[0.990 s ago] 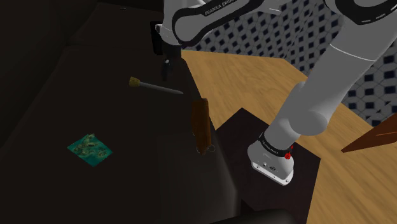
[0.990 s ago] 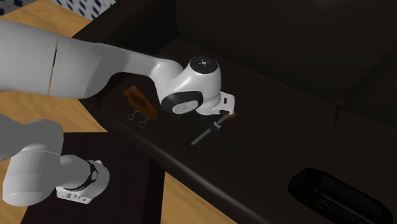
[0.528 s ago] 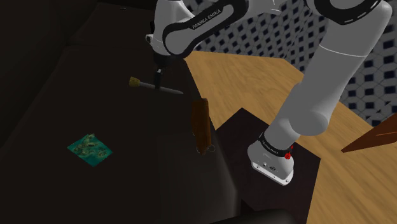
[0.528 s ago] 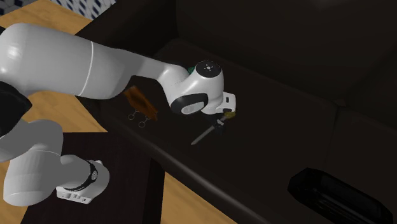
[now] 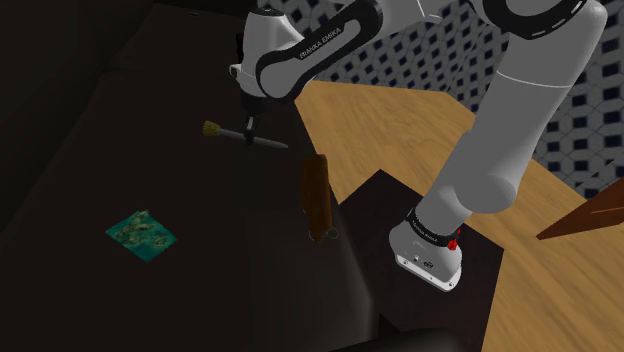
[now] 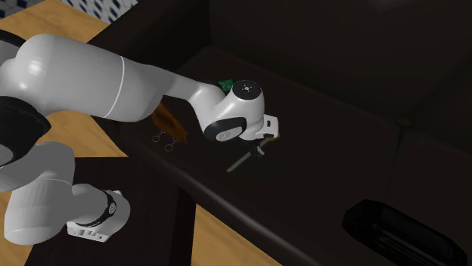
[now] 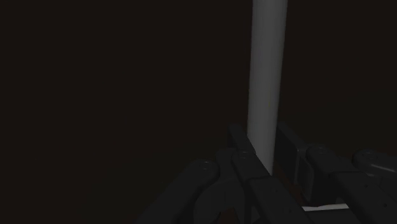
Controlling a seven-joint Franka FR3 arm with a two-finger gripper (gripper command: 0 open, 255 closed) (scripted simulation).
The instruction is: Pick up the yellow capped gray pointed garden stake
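Clasping the yellow-capped gray stake mid-shaft, black gripper.

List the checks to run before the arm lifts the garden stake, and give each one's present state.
1. Position of the gripper at the garden stake: ok, it is down at the shaft.
2. Shaft between the jaws: ok, the wrist view shows the gray shaft running between them.
3. Jaws closed on the shaft: ok, they appear to touch both its sides.
4. Grasp place: ok, about midway between the yellow cap and the pointed tip.
5. Stake off the dark surface: not ok, it lies on it.
6. Lift path clear of the brown object: ok, it lies apart from the stake.
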